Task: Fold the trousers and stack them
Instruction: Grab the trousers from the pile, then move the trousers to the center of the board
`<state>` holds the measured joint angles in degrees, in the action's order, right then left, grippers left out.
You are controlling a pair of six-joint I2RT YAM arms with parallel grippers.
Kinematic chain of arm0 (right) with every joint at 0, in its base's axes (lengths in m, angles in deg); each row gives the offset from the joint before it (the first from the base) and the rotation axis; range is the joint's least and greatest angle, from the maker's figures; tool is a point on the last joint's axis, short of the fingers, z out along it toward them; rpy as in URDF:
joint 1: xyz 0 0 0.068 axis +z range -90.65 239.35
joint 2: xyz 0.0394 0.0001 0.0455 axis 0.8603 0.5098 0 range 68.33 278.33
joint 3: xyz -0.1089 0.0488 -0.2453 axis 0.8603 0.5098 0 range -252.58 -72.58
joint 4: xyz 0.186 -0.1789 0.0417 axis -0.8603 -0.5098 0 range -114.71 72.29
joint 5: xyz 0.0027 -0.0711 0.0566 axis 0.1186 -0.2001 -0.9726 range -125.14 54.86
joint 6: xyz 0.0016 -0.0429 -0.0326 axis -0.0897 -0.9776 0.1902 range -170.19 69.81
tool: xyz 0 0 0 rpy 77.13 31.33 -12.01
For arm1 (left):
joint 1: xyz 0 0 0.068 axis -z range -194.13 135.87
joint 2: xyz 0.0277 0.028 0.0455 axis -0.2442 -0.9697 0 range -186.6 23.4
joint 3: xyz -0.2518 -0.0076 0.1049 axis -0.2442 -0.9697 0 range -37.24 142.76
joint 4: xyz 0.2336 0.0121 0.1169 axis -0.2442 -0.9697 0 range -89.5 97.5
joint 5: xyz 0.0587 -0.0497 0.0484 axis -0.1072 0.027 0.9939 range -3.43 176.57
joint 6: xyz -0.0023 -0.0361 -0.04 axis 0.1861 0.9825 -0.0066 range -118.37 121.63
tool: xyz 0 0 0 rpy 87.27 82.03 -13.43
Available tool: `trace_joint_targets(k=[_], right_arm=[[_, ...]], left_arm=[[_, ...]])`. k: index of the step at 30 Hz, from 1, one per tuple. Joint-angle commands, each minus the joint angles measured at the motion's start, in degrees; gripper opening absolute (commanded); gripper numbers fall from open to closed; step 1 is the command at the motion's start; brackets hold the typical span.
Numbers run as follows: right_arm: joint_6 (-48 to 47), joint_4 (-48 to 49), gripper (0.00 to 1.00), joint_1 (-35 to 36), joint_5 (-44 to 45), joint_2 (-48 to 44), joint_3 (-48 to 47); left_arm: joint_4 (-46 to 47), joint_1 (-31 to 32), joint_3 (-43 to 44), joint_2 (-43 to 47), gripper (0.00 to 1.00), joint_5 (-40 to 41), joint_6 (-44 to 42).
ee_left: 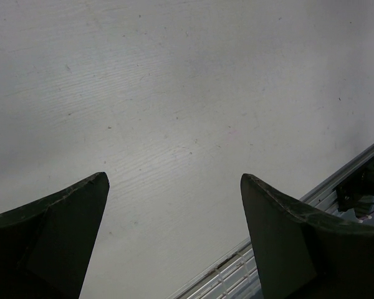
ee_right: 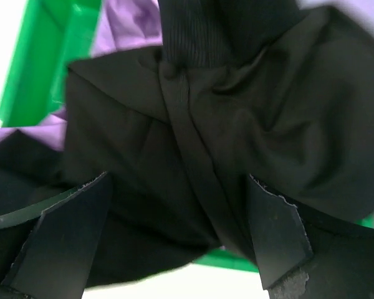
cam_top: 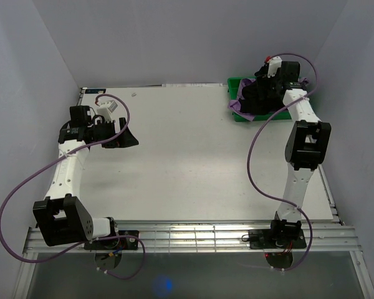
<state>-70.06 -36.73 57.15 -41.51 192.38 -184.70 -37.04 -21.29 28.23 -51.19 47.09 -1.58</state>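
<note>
The black trousers [cam_top: 257, 99] lie bunched in a green bin [cam_top: 235, 84] at the table's back right, over a lilac garment [cam_top: 238, 103]. In the right wrist view the black fabric [ee_right: 193, 143] with a ribbed waistband fills the frame, lilac cloth [ee_right: 121, 31] behind it. My right gripper [cam_top: 262, 93] hangs just over the pile, jaws open with the fabric between and below the fingers [ee_right: 62, 237]. My left gripper [cam_top: 121, 138] is open and empty over bare table at the left; its fingers [ee_left: 56, 237] frame only the white surface.
The green bin's wall [ee_right: 37, 62] shows at the left of the right wrist view. The table's near metal rail [cam_top: 193, 237] runs along the front edge and shows in the left wrist view [ee_left: 287, 249]. Purple cables loop beside both arms.
</note>
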Motion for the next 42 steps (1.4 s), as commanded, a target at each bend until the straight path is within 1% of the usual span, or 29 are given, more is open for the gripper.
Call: trace_joint_targets(k=[1, 4, 7, 8, 9, 10, 12, 13, 18, 22, 24, 27, 28, 29, 31, 32, 34, 35, 37, 38, 39, 41, 42], right_arm=[[0.28, 2.77, 0.9, -0.53, 0.92, 3.29, -3.46], [-0.07, 2.59, 0.9, -1.05, -0.48, 4.18, -2.76], [-0.25, 1.63, 0.99, -1.32, -2.33, 3.66, -1.79], [-0.77, 1.28, 0.8, -1.32, -3.37, 3.48, -1.79], [-0.95, 1.01, 0.67, -1.41, -3.73, 3.22, -1.88], [-0.95, 0.57, 0.39, -1.49, -4.08, 2.43, -2.14], [-0.52, 0.22, 0.13, -1.58, -4.35, 1.29, -3.36], [-0.42, -0.13, 0.08, -1.58, -4.44, -0.11, -4.07], [1.5, -3.56, 0.08, -1.58, -8.21, -6.79, -8.37], [4.49, -3.39, 0.08, -1.58, -12.43, -16.88, -8.65], [5.9, -2.6, 0.08, -1.58, -15.07, -20.06, -8.47], [8.8, -1.29, 0.08, -1.5, -18.41, -27.43, -7.6], [10.28, -0.84, 0.08, -1.49, -19.28, -29.02, -6.11], [11.08, -0.05, 0.08, -1.49, -21.38, -30.34, -5.23], [14.32, 1.35, 0.08, -1.23, -23.76, -34.29, -3.47], [15.56, 1.71, 0.08, -0.62, -26.21, -35.44, -1.72], [18.37, 3.2, 0.08, 0.43, -29.38, -38.52, 0.74], [21.34, 3.99, 0.08, 2.09, -31.66, -39.58, 4.15], [22.78, 5.14, 0.08, 5.6, -34.05, -42.3, 8.03], [22.78, 5.31, 0.08, 9.28, -34.06, -43.01, 9.97], [22.78, 5.75, 0.08, 11.06, -33.8, -43.71, 14.68], [22.87, 8.46, 0.08, 16.31, -32.05, -45.73, 19.89], [24.35, 9.96, 0.08, 17.65, -31.86, -46.43, 25.31]], left_arm=[[0.94, -0.05, -0.35, 0.23, 0.98, -0.86, -0.05], [0.94, -0.05, -0.26, 0.06, 0.98, -0.42, -0.14], [1.03, -0.05, -0.17, -0.21, 0.98, -1.29, 0.21], [1.2, 0.04, 0.09, -0.38, 0.98, -1.3, 0.56], [1.2, 0.04, 0.18, -0.91, 0.98, -1.3, 0.74], [1.12, 0.04, 0.53, -1.26, 0.98, -1.3, 1.09], [0.59, 0.04, 1.76, -1.96, 0.98, -1.56, 1.36], [0.41, -0.05, 2.29, -2.4, 0.98, -1.82, 1.36], [-0.47, -0.05, 5.53, -2.85, 0.98, -2.53, 2.32], [-0.73, -0.75, 8.87, -2.14, 0.98, -3.67, 3.37], [-0.73, -1.63, 10.28, -1.97, 0.98, -4.98, 4.69], [-1.43, -3.73, 13.45, -2.4, 0.98, -7.61, 5.31], [-1.78, -4.52, 14.85, -2.49, 0.98, -8.76, 5.66], [-1.87, -6.62, 15.47, -2.75, 0.98, -9.81, 5.92], [-1.7, -9.18, 16.52, -2.76, 0.98, -13.94, 6.71], [-1.61, -11.97, 17.31, -2.93, 0.98, -15.87, 7.07], [-1.78, -14.19, 18.11, -3.37, 0.98, -20.34, 7.16], [-1.96, -15.5, 18.72, -3.46, 0.98, -21.33, 6.64], [-2.49, -16.04, 18.99, -3.37, 0.98, -22.39, 5.49], [-2.49, -16.31, 18.9, -3.2, 0.98, -22.56, 4.88], [-2.49, -16.31, 18.47, -2.85, 0.98, -22.65, 3.39], [-2.84, -16.31, 17.59, -1.44, 0.98, -23.35, 1.02], [-3.1, -16.31, 16.71, -1.0, 0.98, -23.79, -1.52]])
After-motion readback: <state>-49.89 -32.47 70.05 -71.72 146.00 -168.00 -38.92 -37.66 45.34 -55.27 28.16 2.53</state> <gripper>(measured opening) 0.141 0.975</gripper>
